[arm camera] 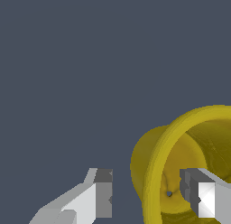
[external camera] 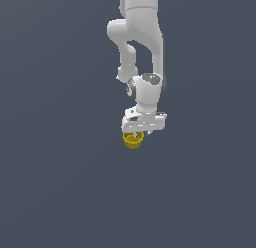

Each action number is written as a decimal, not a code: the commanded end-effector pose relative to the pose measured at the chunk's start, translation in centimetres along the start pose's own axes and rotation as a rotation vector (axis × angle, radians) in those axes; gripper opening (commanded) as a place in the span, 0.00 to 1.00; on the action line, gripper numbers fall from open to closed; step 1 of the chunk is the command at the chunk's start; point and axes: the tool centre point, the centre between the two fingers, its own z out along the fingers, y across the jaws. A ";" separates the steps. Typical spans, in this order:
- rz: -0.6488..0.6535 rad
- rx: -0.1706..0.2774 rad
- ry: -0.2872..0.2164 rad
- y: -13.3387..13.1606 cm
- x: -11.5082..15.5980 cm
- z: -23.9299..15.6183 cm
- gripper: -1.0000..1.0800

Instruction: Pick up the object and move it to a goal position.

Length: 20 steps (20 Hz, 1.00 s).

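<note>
- Yellow cup [external camera: 133,140] sat directly under my end effector [external camera: 136,136], at 6 o'clock from my white wrist in the exterior view, on the plain grey surface [external camera: 60,192].
- My end effector's fingers [arm camera: 103,193] stood apart, not clamped on anything.
- In the wrist view, one finger reached inside the cup's open round rim [arm camera: 155,173], the other stood outside its wall, so the wall lay between them.
- Whether either pad touched the wall, I could not tell.
</note>
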 end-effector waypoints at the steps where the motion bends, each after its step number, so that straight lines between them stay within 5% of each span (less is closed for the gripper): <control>1: 0.000 0.000 0.001 0.0 0.0 0.1 0.00; 20: -0.001 0.000 0.001 -1.8 1.6 -1.2 0.00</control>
